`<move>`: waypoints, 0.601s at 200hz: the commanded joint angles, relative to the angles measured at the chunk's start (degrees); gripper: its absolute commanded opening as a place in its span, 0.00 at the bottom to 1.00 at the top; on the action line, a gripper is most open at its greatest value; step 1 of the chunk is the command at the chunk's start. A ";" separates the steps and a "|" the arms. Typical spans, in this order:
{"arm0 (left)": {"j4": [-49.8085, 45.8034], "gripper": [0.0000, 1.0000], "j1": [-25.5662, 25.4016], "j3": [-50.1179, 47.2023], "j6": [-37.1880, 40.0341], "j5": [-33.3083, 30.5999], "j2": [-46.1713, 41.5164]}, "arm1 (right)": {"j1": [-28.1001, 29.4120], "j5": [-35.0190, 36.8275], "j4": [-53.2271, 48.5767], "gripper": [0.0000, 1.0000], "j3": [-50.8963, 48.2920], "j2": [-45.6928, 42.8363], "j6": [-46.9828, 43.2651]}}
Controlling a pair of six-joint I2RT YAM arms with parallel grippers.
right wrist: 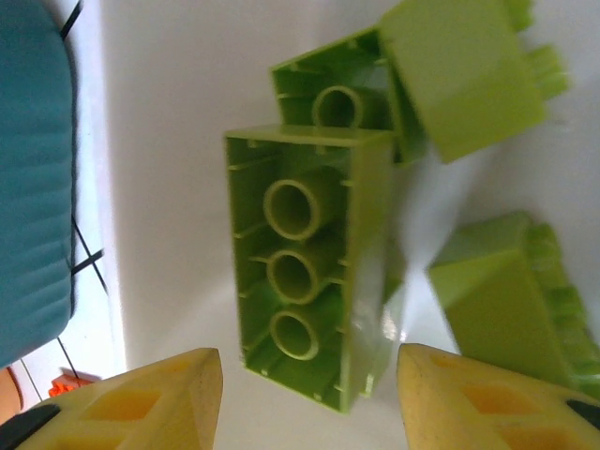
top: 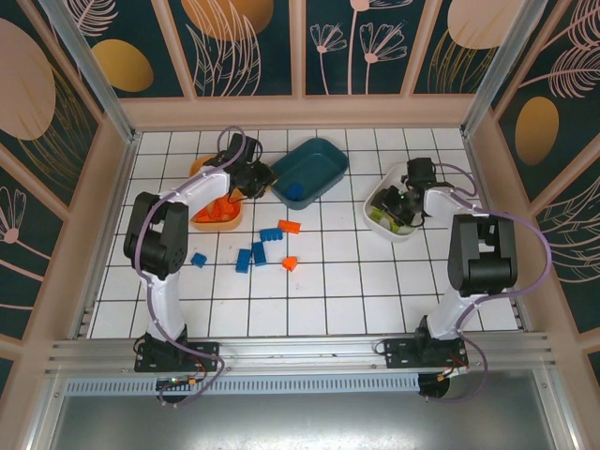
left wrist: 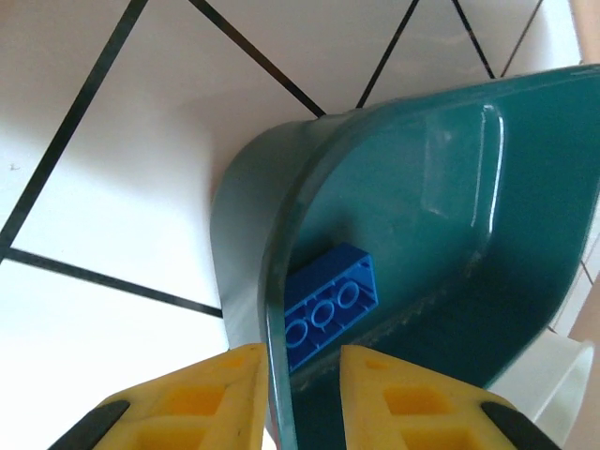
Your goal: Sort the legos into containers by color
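Over on the left, the orange tray [top: 199,169] sits on the white, dark-gridded tabletop [top: 356,281], close to the enclosure's left wall. Orange-red bricks [top: 217,212] are heaped in its near end, though the left arm crosses over them, so I can't count them.

Just right of it, nearer the back wall, is the teal tray [top: 319,148]. The left end effector [top: 259,178] hangs at this tray's near left corner. In the wrist view its yellow fingers [left wrist: 211,398] stand slightly apart and pinch nothing, and the tray's rim runs down into the narrow gap between them. Just beyond them a blue brick [left wrist: 328,305] lies inside the tray against its wall, with three round rings showing on its face.

In front of these trays, loose bricks are scattered over the tiles. There seem to be four blue ones [top: 251,256] and two orange ones [top: 289,263]. Bare tile runs across the near rows and between the teal tray and the white tray [top: 398,237] on the right.

The right end effector [top: 405,202] hovers over the white tray. Its fingers [right wrist: 150,398] are spread wide. A lime green brick [right wrist: 305,272] lies on the tray floor between them, touching neither, with its hollow underside and three tubes facing up. Three more green bricks [right wrist: 459,70] crowd its far end and right side.
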 commanded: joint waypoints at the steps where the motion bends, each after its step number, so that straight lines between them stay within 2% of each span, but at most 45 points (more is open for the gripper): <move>1: 2.11 0.28 -0.04 -3.00 -1.11 0.44 -4.65 | 2.34 -0.72 1.34 0.52 3.61 1.37 -0.87; 45: 0.18 0.28 -0.01 -3.78 1.11 0.03 -9.18 | 6.29 -1.52 0.53 0.51 8.95 6.90 -1.23; 89: -2.19 0.27 1.40 -5.20 3.05 -0.41 -14.20 | 13.12 -4.02 -1.75 0.48 17.70 13.24 -4.40; 120: -6.73 0.27 2.94 -7.49 7.68 -1.91 -18.34 | 18.17 -4.94 -4.12 0.47 23.84 17.75 -5.86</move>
